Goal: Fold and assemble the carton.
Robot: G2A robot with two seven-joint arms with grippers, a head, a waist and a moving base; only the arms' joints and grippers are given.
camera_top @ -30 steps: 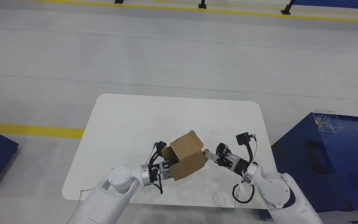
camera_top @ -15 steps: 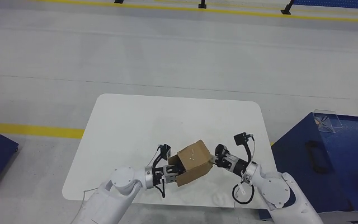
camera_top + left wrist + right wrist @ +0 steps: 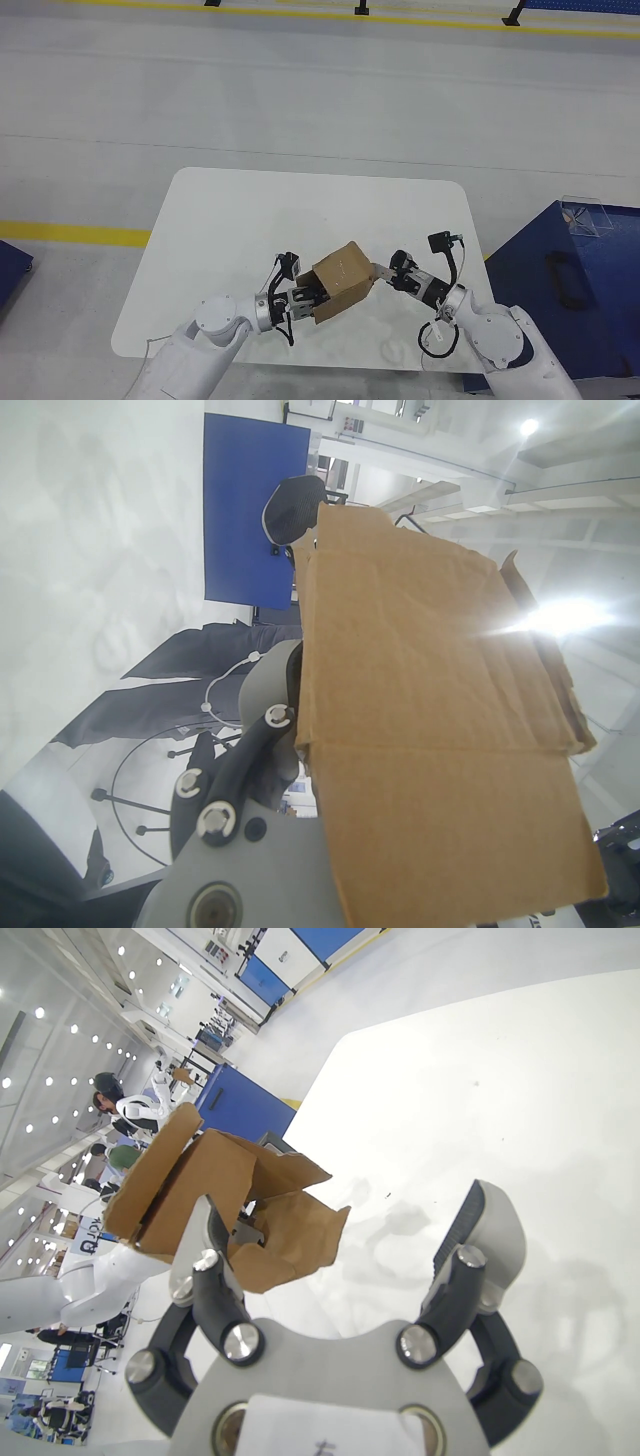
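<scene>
Left tool (image 3: 304, 297) tight on brown carton (image 3: 340, 278); right tool (image 3: 340, 1200) agape alongside.

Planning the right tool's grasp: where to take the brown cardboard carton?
Probably pinch a loose end flap of the brown cardboard carton, coming from the end opposite the left tool, which clamps the other end. Those flaps stick out thin, facing the open right tool.

Carton (image 3: 425, 700) partly beyond the left wrist view's edge, one side touched by lamp glare (image 3: 565, 620)

Brown carton (image 3: 340, 278), tilted, flaps open
</scene>
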